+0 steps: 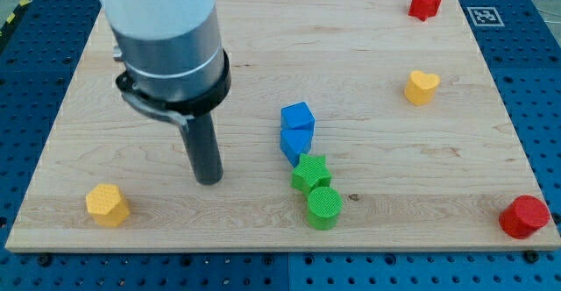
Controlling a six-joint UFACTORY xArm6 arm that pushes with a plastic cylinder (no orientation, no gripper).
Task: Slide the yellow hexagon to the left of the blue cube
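The yellow hexagon (pixel 107 205) lies near the board's bottom left corner. The blue cube (pixel 298 117) sits at the board's middle, with a second blue block (pixel 294 142) touching it just below. My tip (pixel 209 180) rests on the board between them, right of and slightly above the hexagon, left of and below the blue cube. It touches no block.
A green star (pixel 309 172) and a green cylinder (pixel 323 207) sit in a chain below the blue blocks. A yellow heart (pixel 422 87) is at the right, a red block (pixel 424 3) at the top right, a red cylinder (pixel 524 216) at the bottom right. The wooden board (pixel 368 54) lies on a blue pegboard.
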